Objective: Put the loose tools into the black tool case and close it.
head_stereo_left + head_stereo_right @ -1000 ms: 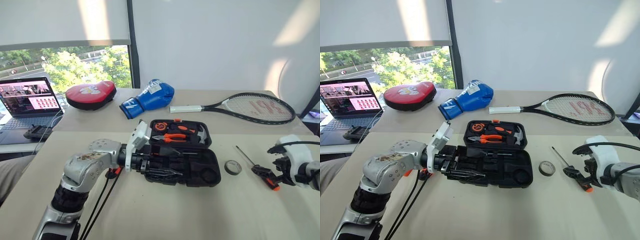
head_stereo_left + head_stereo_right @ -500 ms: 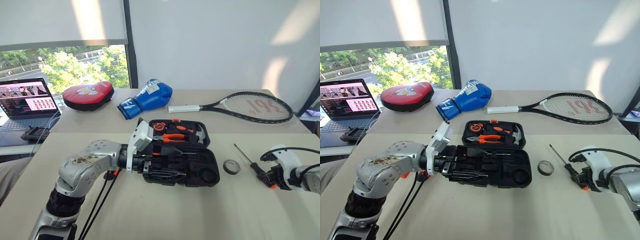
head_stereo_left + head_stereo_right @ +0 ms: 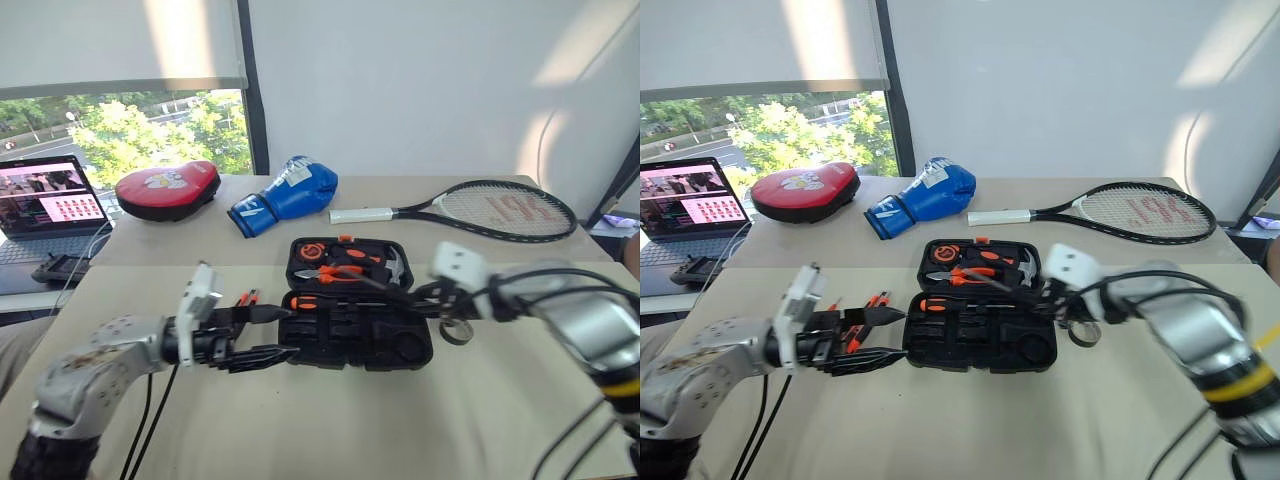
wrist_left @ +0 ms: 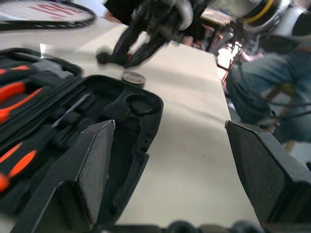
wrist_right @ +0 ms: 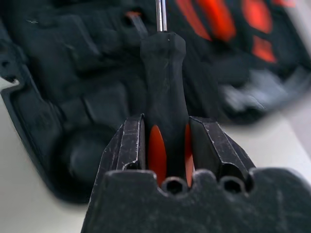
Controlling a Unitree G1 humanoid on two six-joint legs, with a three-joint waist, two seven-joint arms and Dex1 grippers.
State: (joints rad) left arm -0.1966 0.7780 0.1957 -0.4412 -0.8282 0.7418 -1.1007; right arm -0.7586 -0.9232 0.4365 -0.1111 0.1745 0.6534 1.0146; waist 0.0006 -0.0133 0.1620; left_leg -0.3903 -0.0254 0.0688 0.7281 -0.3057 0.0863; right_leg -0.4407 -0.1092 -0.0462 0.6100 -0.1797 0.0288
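Note:
The black tool case [image 3: 400, 345] lies open mid-table, with one orange-handled screwdriver [image 3: 301, 301] in its near half. My right gripper [image 5: 166, 124] is shut on a black-and-orange screwdriver [image 5: 164, 73], held above the case's right side with its shaft [image 3: 372, 283] pointing left over the recesses. The grey tape roll [image 3: 1083, 334] sits just right of the case, partly behind that arm. My left gripper [image 3: 262, 334] stands open just left of the case, holding nothing. Behind its fingers [image 4: 90, 170], orange-and-black tools [image 3: 877, 298] lie on the table.
Pliers [image 3: 335, 270], a hammer [image 3: 393, 264] and a round tape measure [image 3: 309, 250] fill the case's lid. Along the back lie a tennis racket [image 3: 500, 207], a blue boxing glove [image 3: 287, 194] and a red pad [image 3: 166, 188]. A laptop [image 3: 45, 205] stands far left. Black cables [image 3: 165, 400] run under my left arm.
My right gripper shut on the screwdriver at the table's right and carried it left to above the case. My left gripper drew back leftwards off the case's edge.

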